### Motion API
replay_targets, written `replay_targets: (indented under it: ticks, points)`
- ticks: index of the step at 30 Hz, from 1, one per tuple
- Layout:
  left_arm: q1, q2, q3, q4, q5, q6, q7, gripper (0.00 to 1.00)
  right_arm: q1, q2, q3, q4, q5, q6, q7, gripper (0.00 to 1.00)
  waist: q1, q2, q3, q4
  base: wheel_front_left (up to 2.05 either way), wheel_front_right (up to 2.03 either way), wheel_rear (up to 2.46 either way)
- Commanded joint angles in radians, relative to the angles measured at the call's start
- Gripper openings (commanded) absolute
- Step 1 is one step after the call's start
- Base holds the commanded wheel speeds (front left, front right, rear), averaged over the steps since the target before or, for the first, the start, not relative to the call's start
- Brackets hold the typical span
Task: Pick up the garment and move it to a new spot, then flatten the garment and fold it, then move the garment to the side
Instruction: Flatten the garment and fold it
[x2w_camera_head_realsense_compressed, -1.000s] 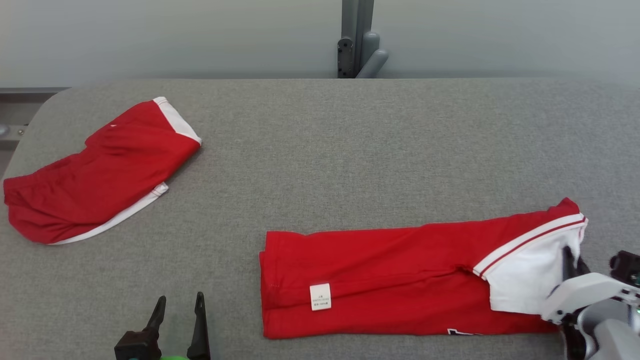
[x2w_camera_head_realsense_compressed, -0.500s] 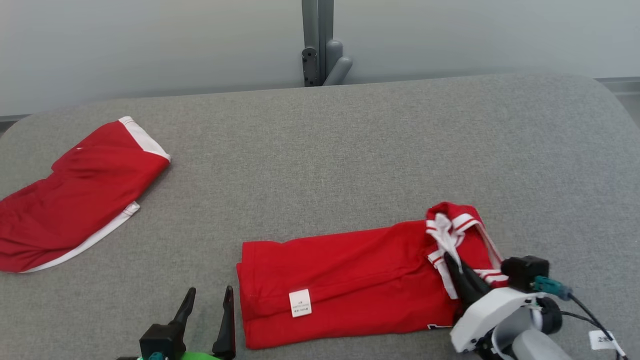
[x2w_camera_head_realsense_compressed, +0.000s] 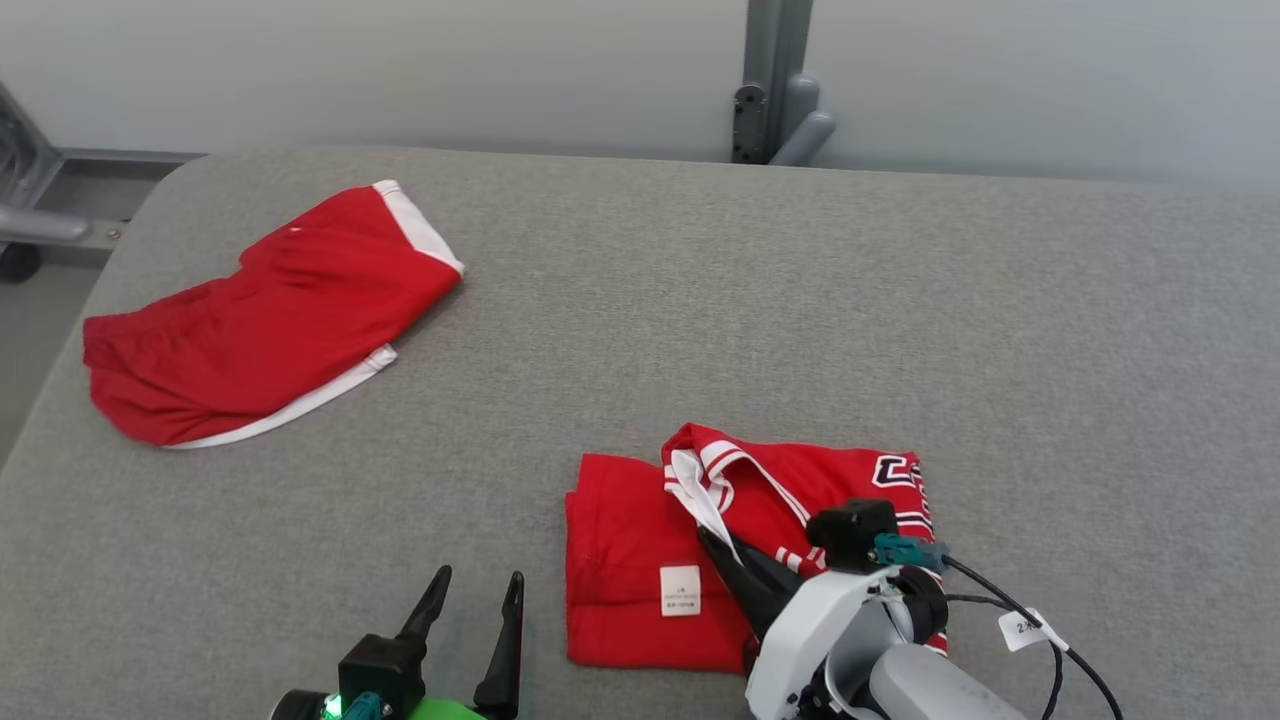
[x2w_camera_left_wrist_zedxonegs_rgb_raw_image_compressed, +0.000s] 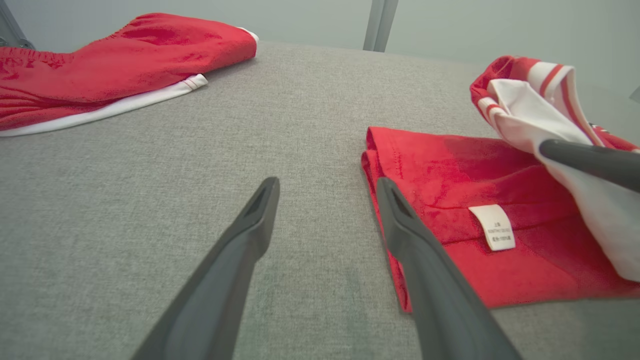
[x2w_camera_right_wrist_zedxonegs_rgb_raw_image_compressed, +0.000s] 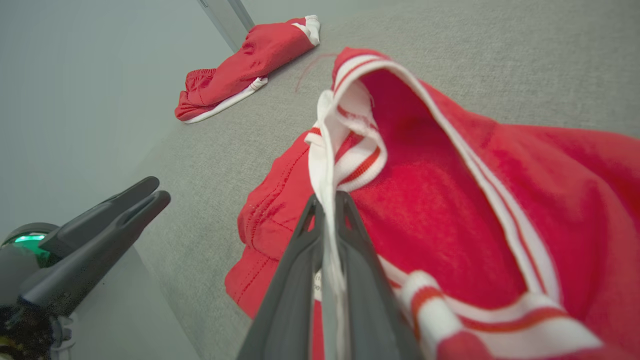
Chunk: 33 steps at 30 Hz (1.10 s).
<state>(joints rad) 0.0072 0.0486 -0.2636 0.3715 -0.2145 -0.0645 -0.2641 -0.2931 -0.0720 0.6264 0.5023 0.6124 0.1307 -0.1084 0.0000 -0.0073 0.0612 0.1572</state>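
your right pincer (x2w_camera_head_realsense_compressed: 708, 538) is squeezed shut on the red shirt (x2w_camera_head_realsense_compressed: 620, 540).

its two dark fingers (x2w_camera_right_wrist_zedxonegs_rgb_raw_image_compressed: 292, 285) pinch the white striped edge (x2w_camera_right_wrist_zedxonegs_rgb_raw_image_compressed: 327, 150) and hold that part up, curled back over the rest of the shirt. the lower layer lies flat on the grey table (x2w_camera_head_realsense_compressed: 800, 300), near the front edge, with a small white label (x2w_camera_head_realsense_compressed: 680, 590) facing up. black and white marks (x2w_camera_head_realsense_compressed: 895, 470) show on the shirt's far right corner. your left pincer (x2w_camera_head_realsense_compressed: 478, 580) is just beside the shirt's left edge, fingers wide apart, with nothing between them. well apart, at the far left of the table, lies another red cloth (x2w_camera_head_realsense_compressed: 270, 310) with white trim, maybe shorts. a grey post (x2w_camera_head_realsense_compressed: 775, 80) stands behind the table.
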Motion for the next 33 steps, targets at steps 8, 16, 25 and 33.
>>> replay_targets:
  ticks: [8,16,25,33]
  points:
    - [0.013,0.004,0.001,0.007,0.003,0.000,0.000,1.00,-0.083,0.019,0.045,0.111,0.050,0.000,-0.083,1.00,0.0000,0.0073,0.001,0.155,0.00,0.00,0.00]
    - [0.014,0.003,0.046,-0.012,-0.012,0.021,0.000,1.00,-0.111,0.003,-0.022,0.075,0.059,0.000,-0.155,1.00,0.0000,0.0073,-0.010,0.062,0.00,0.00,0.00]
    - [0.001,0.003,0.072,-0.030,-0.015,0.025,0.000,1.00,0.016,-0.037,-0.286,-0.034,-0.104,0.000,-0.156,1.00,0.0000,0.0073,-0.021,-0.044,0.00,0.00,0.00]
    - [0.021,0.004,0.079,-0.029,-0.017,0.030,0.000,1.00,0.163,-0.034,-0.451,-0.117,-0.265,0.000,-0.157,1.00,0.0000,0.0073,-0.041,-0.100,0.00,0.00,0.00]
